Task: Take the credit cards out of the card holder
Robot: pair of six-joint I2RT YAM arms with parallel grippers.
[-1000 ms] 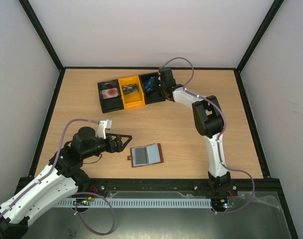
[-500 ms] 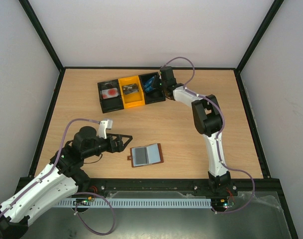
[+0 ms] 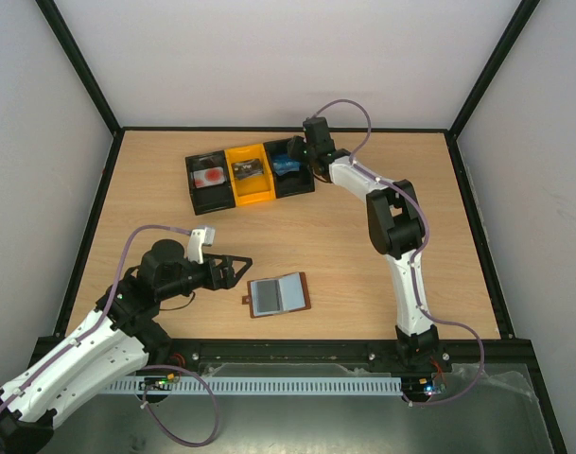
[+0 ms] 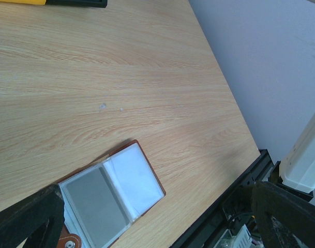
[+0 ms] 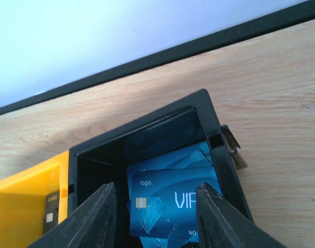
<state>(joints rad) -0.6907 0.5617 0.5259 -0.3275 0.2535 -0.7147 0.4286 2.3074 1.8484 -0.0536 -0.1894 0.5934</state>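
Observation:
The card holder (image 3: 278,295) lies open on the table near the front, reddish-brown with grey and pale inner panels; no card shows in it. It also shows in the left wrist view (image 4: 110,191). My left gripper (image 3: 242,268) is open and empty just left of it, its fingers (image 4: 28,219) wide apart. Blue credit cards (image 5: 170,206) lie stacked in the right-hand black bin (image 5: 209,116) of the tray; they also show in the top view (image 3: 288,166). My right gripper (image 5: 156,192) hangs open just above them, holding nothing.
The three-bin tray (image 3: 248,194) stands at the back: a black bin with a red-and-white item (image 3: 210,177), a yellow bin (image 3: 250,175) with a small dark item, and the black bin with the cards. A black frame rail (image 4: 240,181) runs along the table's front edge.
My right gripper has opened and shifted slightly over the black bin towards the far edge, so the blue cards now show lying in it. The left arm and the card holder have not moved.

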